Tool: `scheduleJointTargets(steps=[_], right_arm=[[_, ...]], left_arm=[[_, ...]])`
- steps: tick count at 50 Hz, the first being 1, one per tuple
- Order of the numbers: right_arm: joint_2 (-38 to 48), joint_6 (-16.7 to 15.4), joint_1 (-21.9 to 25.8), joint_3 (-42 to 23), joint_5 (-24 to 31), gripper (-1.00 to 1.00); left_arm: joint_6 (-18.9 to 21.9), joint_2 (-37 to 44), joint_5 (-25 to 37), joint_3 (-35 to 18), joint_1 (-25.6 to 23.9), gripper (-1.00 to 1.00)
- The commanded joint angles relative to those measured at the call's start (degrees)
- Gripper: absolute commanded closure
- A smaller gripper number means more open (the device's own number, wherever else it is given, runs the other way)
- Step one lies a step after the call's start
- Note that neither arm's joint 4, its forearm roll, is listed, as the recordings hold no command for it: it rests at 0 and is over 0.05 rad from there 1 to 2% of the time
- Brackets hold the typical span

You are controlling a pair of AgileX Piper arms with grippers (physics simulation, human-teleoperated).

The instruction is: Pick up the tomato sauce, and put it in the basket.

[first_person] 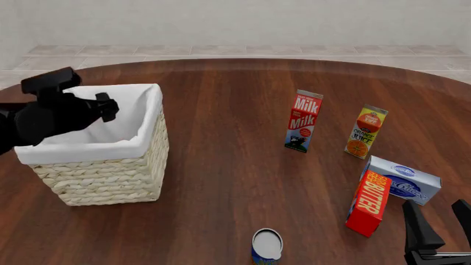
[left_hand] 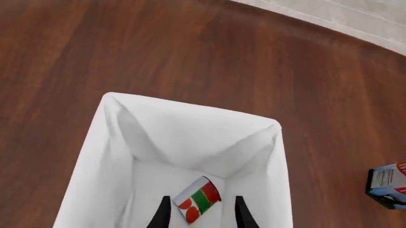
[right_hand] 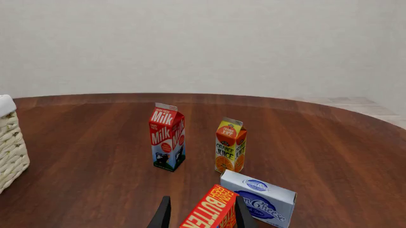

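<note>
The tomato sauce, a small can with a red and green label, lies tilted inside the basket on the white liner. The fingers of my left gripper stand on either side of it with a gap on each side, so the gripper is open. From the front, the left arm hangs over the wicker basket at the table's left, and the can is hidden by the liner. My right gripper rests open at the near right edge, holding nothing.
A milk carton and an orange juice carton stand mid-right. A blue and white cheese box and a red butter box sit just ahead of the right gripper. A blue-labelled can with a white top stands at the front centre.
</note>
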Motion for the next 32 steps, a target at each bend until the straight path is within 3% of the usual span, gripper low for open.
scheduleJointTargets(steps=[1, 10, 15, 25, 28, 32], right_arm=[[-0.29, 0.00, -0.20, 0.05, 0.22, -1.00], [-0.30, 0.01, -0.20, 0.05, 0.23, -1.00], [-0.27, 0.01, -0.20, 0.05, 0.21, -1.00], [-0.27, 0.02, -0.19, 0.05, 0.21, -1.00], [-0.30, 0.00, -0.21, 0.05, 0.23, -1.00], [-0.29, -0.02, -0.19, 0.05, 0.22, -1.00]], left_arm=[[-0.78, -8.27, 5.50, -0.83, -1.62, -1.00], [-1.12, -15.25, 7.81, 0.43, -2.75, -1.00], [-3.53, -19.54, 9.66, 0.79, -4.84, -1.00], [-5.21, -28.44, 11.71, 4.88, -7.19, -1.00], [-8.88, -32.57, 12.31, 7.02, -9.38, -1.00], [-9.33, -37.67, 12.87, 10.89, -10.93, -1.00]])
